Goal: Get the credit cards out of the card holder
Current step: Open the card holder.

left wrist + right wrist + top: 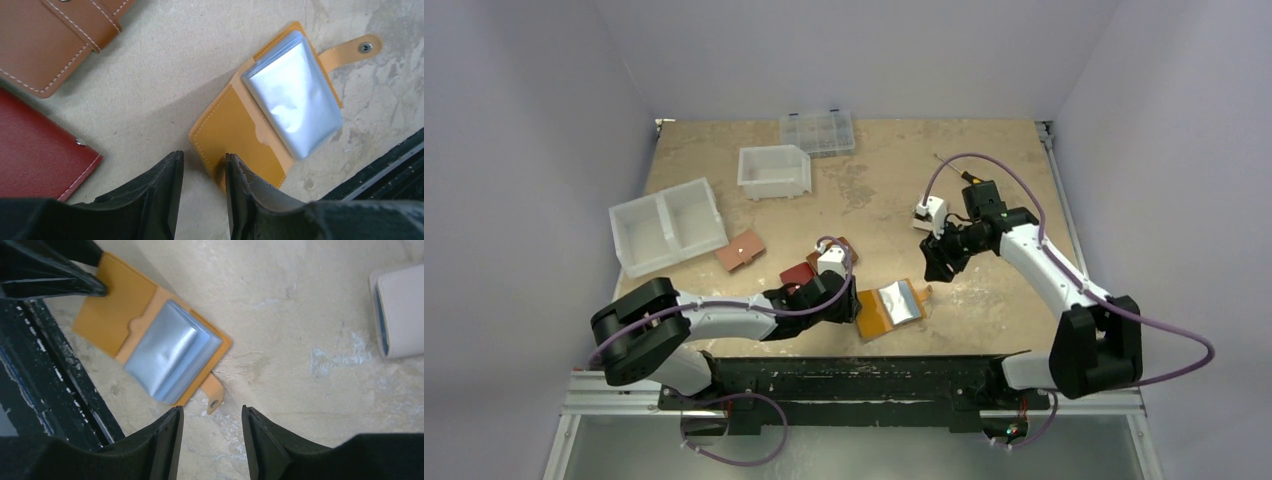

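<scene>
The mustard-yellow card holder (pixel 889 310) lies open and flat on the table near the front edge, its snap tab (pixel 357 49) pointing right. A glossy silvery-blue stack of sleeves (pixel 295 100) rests on its tab-side half, also seen in the right wrist view (pixel 170 355). No credit cards show outside the holder, and I cannot make any out in the sleeves. My left gripper (pixel 204 156) is open, low over the holder's plain flap (pixel 235 130), whose corner reaches into the gap beside one finger. My right gripper (pixel 212 410) hangs open above the tab end with nothing between its fingers.
A brown wallet (pixel 50 40) and a dark red wallet (pixel 35 145) lie left of the holder. A black rail (pixel 390 170) borders the table's near edge. White bins (pixel 667 225) (pixel 774 170) and a clear organiser box (pixel 817 132) stand at the back. A white flat object (pixel 400 310) lies right.
</scene>
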Controlling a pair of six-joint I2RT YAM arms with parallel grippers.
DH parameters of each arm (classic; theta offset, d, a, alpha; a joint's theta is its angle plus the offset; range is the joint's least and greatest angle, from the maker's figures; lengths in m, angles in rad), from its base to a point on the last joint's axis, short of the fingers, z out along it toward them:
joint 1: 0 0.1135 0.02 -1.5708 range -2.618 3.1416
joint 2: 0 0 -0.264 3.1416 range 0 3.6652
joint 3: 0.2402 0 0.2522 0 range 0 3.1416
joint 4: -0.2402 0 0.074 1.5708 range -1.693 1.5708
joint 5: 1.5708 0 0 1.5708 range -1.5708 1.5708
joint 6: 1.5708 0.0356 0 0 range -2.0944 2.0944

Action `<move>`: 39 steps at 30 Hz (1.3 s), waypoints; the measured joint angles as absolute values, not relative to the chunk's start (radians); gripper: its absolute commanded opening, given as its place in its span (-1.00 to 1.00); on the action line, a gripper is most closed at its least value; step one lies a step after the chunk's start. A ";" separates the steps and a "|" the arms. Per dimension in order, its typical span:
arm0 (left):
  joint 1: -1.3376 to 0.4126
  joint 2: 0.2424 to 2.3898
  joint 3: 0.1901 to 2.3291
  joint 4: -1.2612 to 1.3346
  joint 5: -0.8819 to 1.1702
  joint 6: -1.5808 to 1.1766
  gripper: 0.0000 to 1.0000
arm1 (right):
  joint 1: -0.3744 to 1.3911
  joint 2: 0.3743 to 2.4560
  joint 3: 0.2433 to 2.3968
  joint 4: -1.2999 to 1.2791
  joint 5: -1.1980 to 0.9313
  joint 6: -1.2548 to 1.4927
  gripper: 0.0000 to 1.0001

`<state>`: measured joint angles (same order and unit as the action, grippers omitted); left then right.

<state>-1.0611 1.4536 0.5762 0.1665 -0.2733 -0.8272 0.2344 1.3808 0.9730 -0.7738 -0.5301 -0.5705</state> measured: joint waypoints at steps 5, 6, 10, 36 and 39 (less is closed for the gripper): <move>-1.061 1.418 0.583 0.107 -0.315 -0.791 -0.08 | 0.234 1.268 0.964 -0.801 -0.671 -0.684 0.03; -1.061 1.393 0.582 0.098 -0.324 -0.783 -0.06 | 0.234 1.240 0.954 -0.801 -0.698 -0.709 0.03; -1.061 1.251 0.554 0.104 -0.353 -0.754 0.28 | 0.234 1.119 0.885 -0.779 -0.770 -0.780 0.04; -1.270 1.336 0.669 0.368 -0.345 -0.820 -0.11 | 0.242 1.257 0.802 -0.643 -0.710 -0.741 -1.00; -1.270 1.424 0.669 0.331 -0.391 -0.833 -0.40 | 0.265 1.298 0.820 -0.615 -0.675 -0.670 -1.00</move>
